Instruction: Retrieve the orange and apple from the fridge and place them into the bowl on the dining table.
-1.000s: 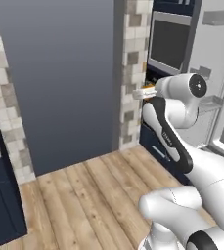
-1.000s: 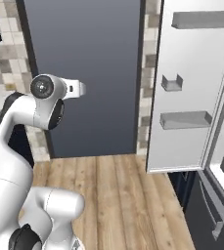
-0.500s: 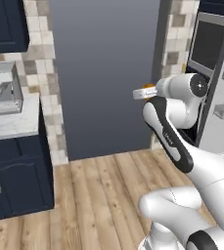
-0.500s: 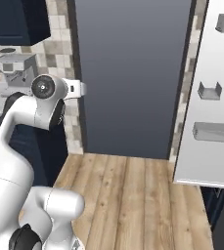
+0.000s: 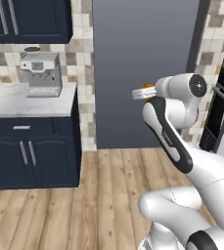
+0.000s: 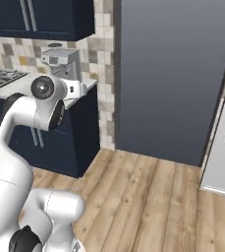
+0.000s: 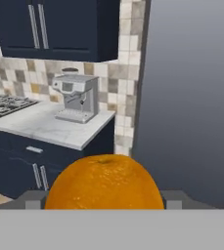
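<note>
Since half a second ago both base views have swung leftward with the base: the navy cabinets, marble tabletop (image 5: 30, 100) and steel coffee machine (image 5: 41, 74) now sit wide in the left base view, the open fridge door (image 6: 224, 142) with its bin has slid toward the right edge of the right base view, and the arm's pose looks the same. No brand, label or writing can be read anywhere (the coffee machine's front panel is too small and blurred to tell). The orange (image 7: 104, 182) sits squarely between the fingers (image 7: 103, 200), whose grey tips show just to either side of it at the bottom of the hand view, pressed against its flanks; they are clamped on the fruit, standing wide around it. In the left base view the orange (image 5: 147, 88) is a small sliver of colour at the fingers (image 5: 142, 93), at the forward end of the raised arm, in front of the grey wall panel (image 5: 143, 63). The fruit is round, deep orange, finely dimpled, with a small dark stem dimple on top. Beyond the fingers and off to their left in the hand view lies the tabletop with the coffee machine and a gas hob (image 7: 6, 105), under navy wall cupboards (image 7: 55, 27) and a tiled backsplash; beyond and to the right is the flat grey panel.
</note>
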{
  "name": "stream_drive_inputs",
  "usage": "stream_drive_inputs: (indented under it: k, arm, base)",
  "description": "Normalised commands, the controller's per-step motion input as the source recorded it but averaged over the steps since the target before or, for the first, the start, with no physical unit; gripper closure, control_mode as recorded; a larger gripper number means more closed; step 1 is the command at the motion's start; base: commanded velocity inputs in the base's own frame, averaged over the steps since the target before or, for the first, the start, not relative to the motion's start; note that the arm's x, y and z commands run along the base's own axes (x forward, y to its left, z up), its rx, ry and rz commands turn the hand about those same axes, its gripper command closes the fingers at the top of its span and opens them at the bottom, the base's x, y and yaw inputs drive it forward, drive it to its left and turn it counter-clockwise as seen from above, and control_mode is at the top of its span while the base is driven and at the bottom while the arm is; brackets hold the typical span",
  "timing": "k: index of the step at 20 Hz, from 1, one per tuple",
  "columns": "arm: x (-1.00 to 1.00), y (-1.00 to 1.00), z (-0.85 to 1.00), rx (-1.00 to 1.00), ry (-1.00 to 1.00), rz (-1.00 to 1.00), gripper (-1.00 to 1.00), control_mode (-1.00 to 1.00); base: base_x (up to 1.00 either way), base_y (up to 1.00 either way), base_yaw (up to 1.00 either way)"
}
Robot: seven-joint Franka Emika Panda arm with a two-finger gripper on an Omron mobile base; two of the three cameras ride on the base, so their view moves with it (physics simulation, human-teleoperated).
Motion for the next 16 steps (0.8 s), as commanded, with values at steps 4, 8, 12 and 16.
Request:
stream_drive_inputs:
  k: [4, 8, 12, 16]
  arm:
    - [0.00, 0.00, 0.00, 0.00, 0.00, 0.00, 1.00, 1.00]
    - [0.00, 0.00, 0.00, 0.00, 0.00, 0.00, 1.00, 1.00]
    - [0.00, 0.00, 0.00, 0.00, 0.00, 0.00, 1.00, 1.00]
    - [0.00, 0.00, 0.00, 0.00, 0.00, 0.00, 1.00, 1.00]
  base:
    - [-0.55, 0.09, 0.34]
    - [-0.47, 0.14, 0.33]
    - [-0.42, 0.16, 0.32]
    - [-0.40, 0.17, 0.32]
